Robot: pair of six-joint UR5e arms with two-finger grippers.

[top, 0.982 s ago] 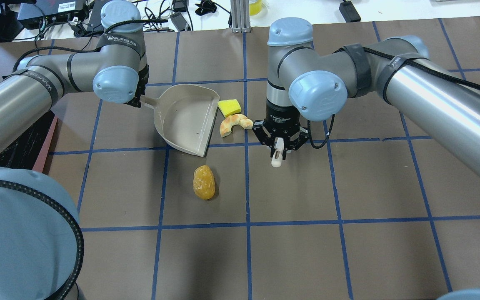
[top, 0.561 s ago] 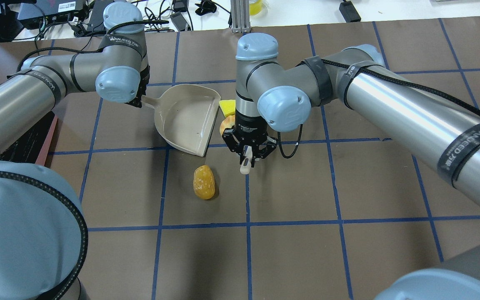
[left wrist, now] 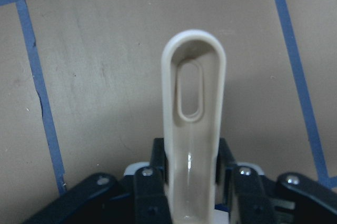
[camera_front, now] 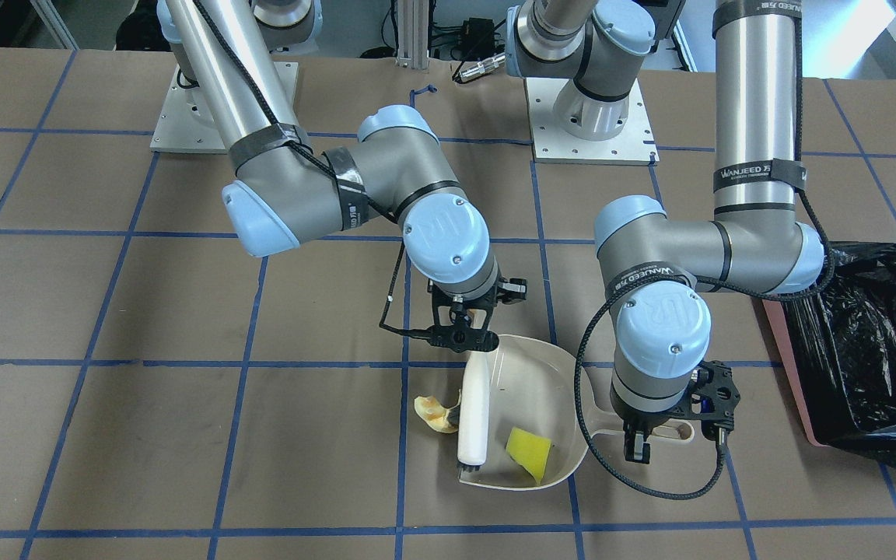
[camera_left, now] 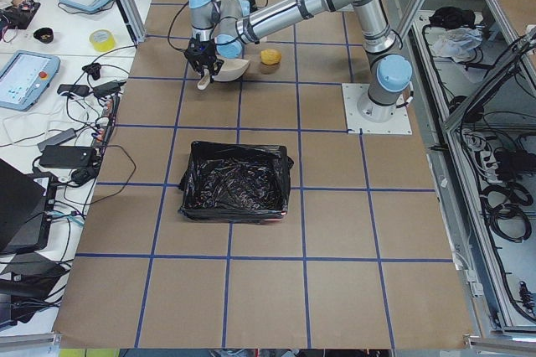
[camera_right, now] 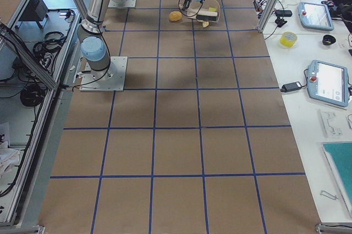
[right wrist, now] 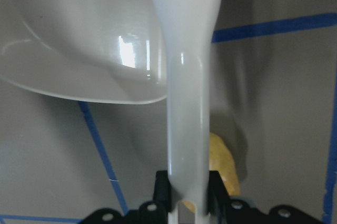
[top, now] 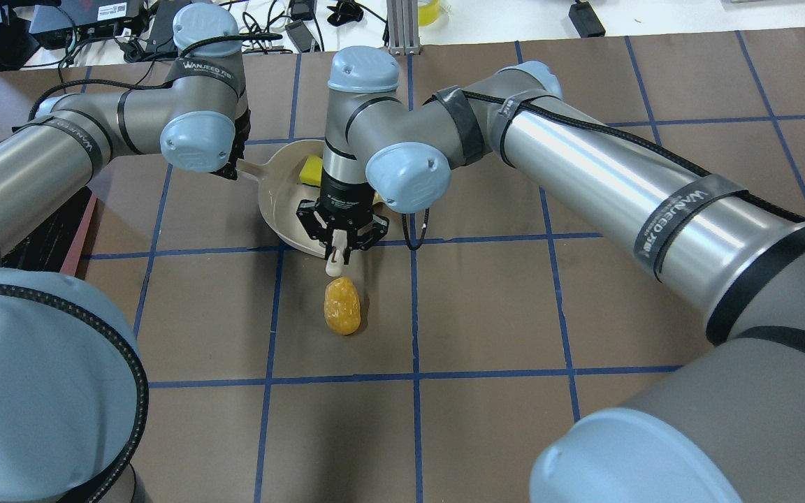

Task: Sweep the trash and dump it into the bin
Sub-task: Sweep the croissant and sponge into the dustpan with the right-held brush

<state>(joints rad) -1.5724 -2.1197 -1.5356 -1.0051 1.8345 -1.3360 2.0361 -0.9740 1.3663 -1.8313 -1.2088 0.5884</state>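
Note:
My left gripper (camera_front: 654, 439) is shut on the handle (left wrist: 193, 98) of the beige dustpan (camera_front: 530, 389), which rests on the table. My right gripper (camera_front: 460, 330) is shut on a white brush (camera_front: 473, 412) that lies along the dustpan's open mouth. The yellow sponge scrap (camera_front: 530, 453) lies inside the pan and also shows in the overhead view (top: 312, 170). The crust piece (camera_front: 436, 412) lies on the table just outside the mouth, beside the brush. The potato lump (top: 342, 305) sits apart, in front of the pan. The bin (camera_front: 868, 350), lined with a black bag, stands beyond the left arm.
The table is brown paper with a blue tape grid. The bin (camera_left: 236, 183) stands on the robot's left side, its pink wall (top: 77, 237) partly under my left arm. Cables and equipment lie past the far table edge (top: 291, 28).
My right arm has swept left with the brush to the dustpan's mouth. The sponge scrap has moved into the pan. The crust stays outside. The left arm and the potato lump have not moved.

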